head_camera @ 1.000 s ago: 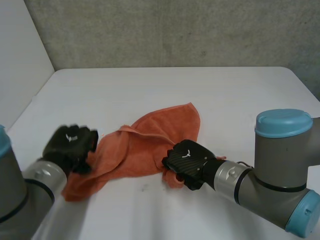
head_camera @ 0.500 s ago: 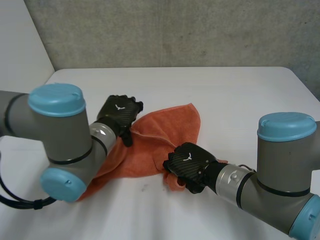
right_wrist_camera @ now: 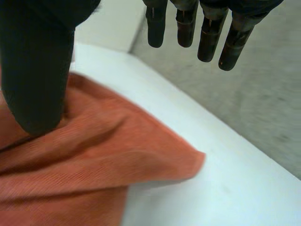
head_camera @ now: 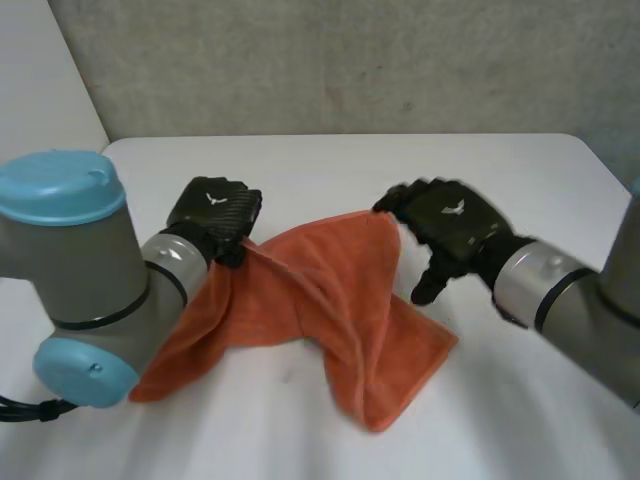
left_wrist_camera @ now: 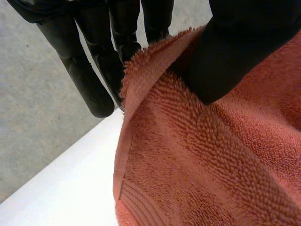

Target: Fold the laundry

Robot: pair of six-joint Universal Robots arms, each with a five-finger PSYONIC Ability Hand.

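While it lies crumpled across the middle of the white desk, the orange towel is raised along its far left edge and rests on the desk surface elsewhere. One fold runs from the raised edge toward the near right corner, which lies flat. The near left corner also rests on the desk.

The left hand is at the far left edge of the towel. In the left wrist view, the thumb presses on the terry pile from one side and the fingers stand behind the hem on the other side. The edge is pinched between them.

The right hand is just beside the far right corner of the towel, above the desk. In the right wrist view, its fingers are straight and spread well apart from the thumb, and they hold nothing. The thumb is over the cloth; contact with the cloth cannot be determined.

A grey concrete wall stands behind the desk.
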